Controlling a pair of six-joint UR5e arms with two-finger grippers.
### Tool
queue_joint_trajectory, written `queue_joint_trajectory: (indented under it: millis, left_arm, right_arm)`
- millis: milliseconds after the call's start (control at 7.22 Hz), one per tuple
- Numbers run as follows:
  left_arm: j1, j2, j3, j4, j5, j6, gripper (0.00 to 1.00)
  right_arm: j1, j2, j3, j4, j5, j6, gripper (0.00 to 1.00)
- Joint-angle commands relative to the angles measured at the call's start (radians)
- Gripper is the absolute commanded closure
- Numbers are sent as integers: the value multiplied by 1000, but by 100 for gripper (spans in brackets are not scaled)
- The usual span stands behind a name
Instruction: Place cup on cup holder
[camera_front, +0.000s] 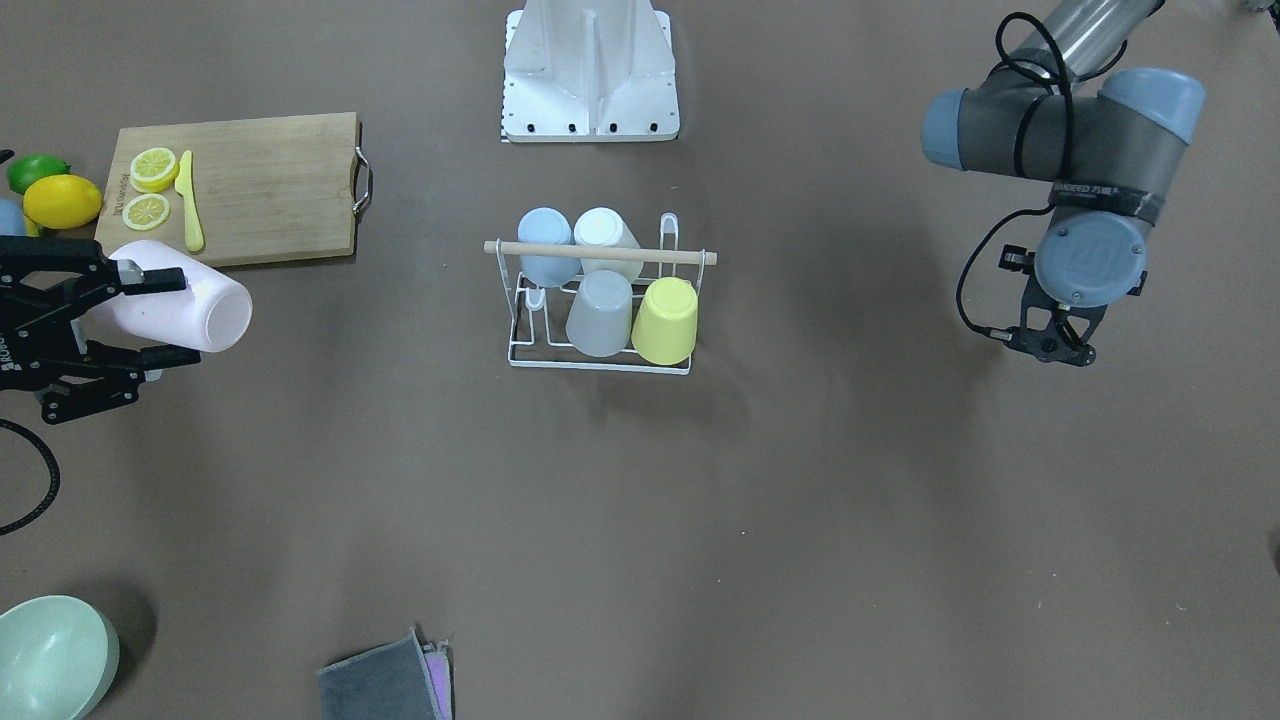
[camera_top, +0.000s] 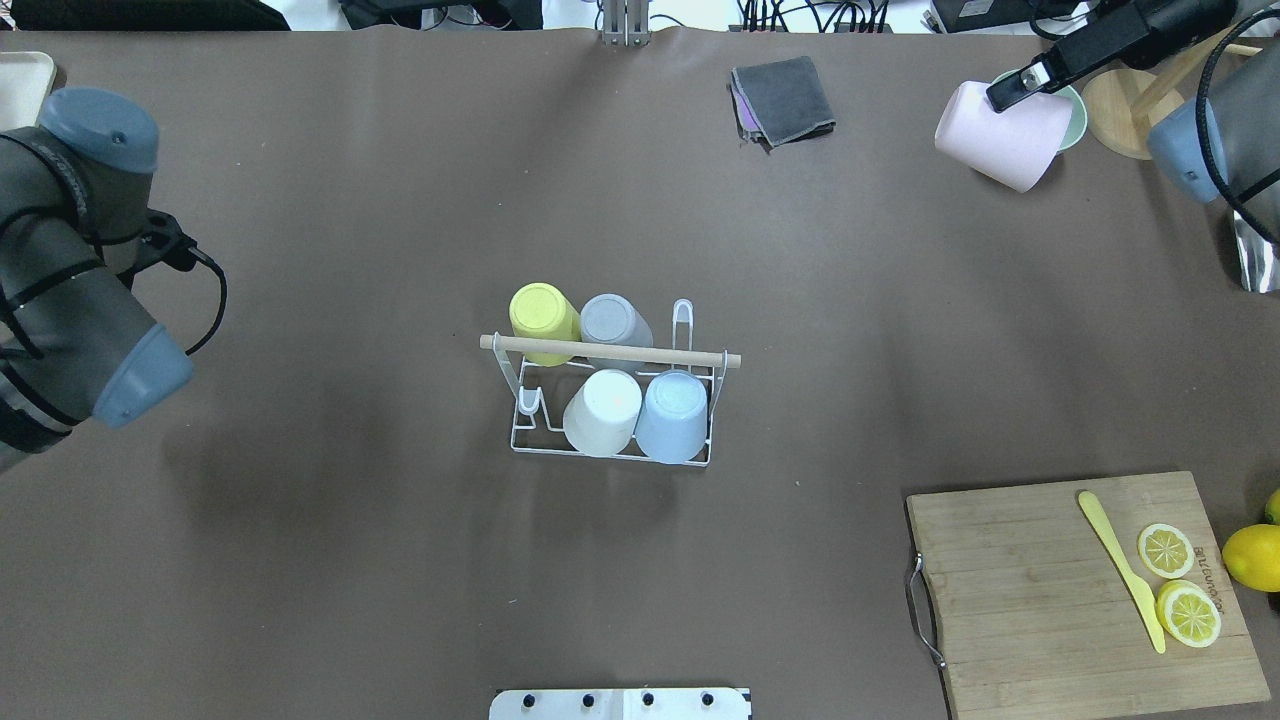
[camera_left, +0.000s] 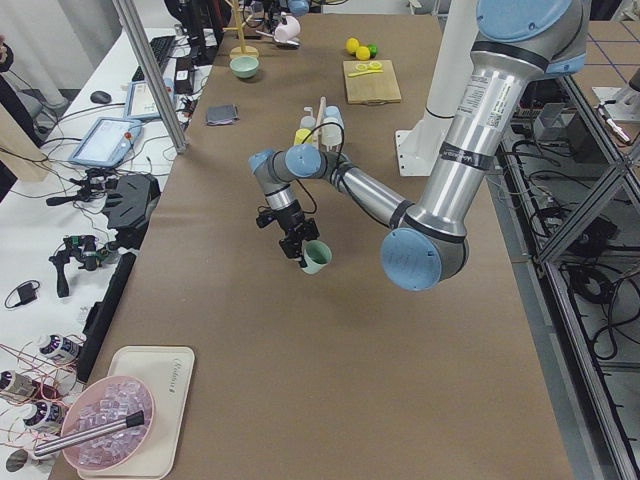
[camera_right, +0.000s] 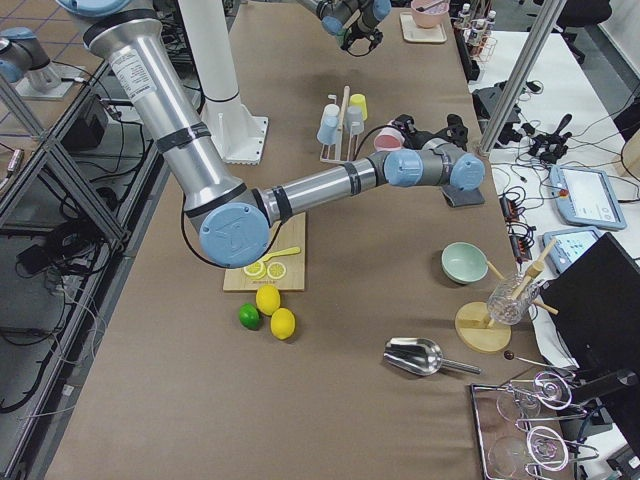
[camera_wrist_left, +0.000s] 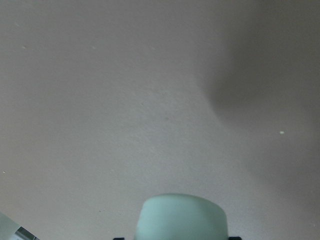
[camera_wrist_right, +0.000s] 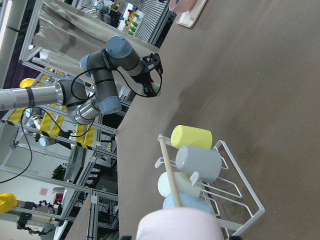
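Note:
The white wire cup holder (camera_top: 700, 462) with a wooden rod (camera_top: 610, 352) stands mid-table; it also shows in the front-facing view (camera_front: 600, 365). It carries upside-down yellow (camera_top: 543, 312), grey (camera_top: 612, 322), white (camera_top: 603, 410) and blue (camera_top: 673, 415) cups. One prong at each end is bare. My right gripper (camera_front: 160, 318) is shut on a pink cup (camera_front: 185, 305), held on its side above the table far to the holder's right (camera_top: 1003, 137). My left gripper (camera_left: 300, 250) is shut on a pale green cup (camera_left: 317, 257), well left of the holder; the cup also shows in the left wrist view (camera_wrist_left: 182, 217).
A bamboo cutting board (camera_top: 1040, 590) with lemon slices (camera_top: 1187, 612) and a yellow knife (camera_top: 1122, 570) lies at the near right, lemons (camera_top: 1252, 556) beside it. A green bowl (camera_front: 50, 658) and a folded grey cloth (camera_top: 783, 98) lie at the far edge. The robot's base plate (camera_front: 590, 70) is on the near side of the holder.

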Motion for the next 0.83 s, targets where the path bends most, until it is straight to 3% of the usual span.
queue_joint_trajectory:
  millis: [0, 138, 692]
  left_arm:
    - [-117, -73, 3, -7, -3, -19, 56]
    - [-158, -81, -7, -50, -8, -49, 56]
    - [-166, -13, 6, -573, -1, -392, 57]
  right_arm:
    - [-26, -1, -16, 80, 111, -1, 75]
    - [-36, -1, -17, 97, 154, -7, 75]
    - [-96, 0, -19, 104, 317, -108, 75]
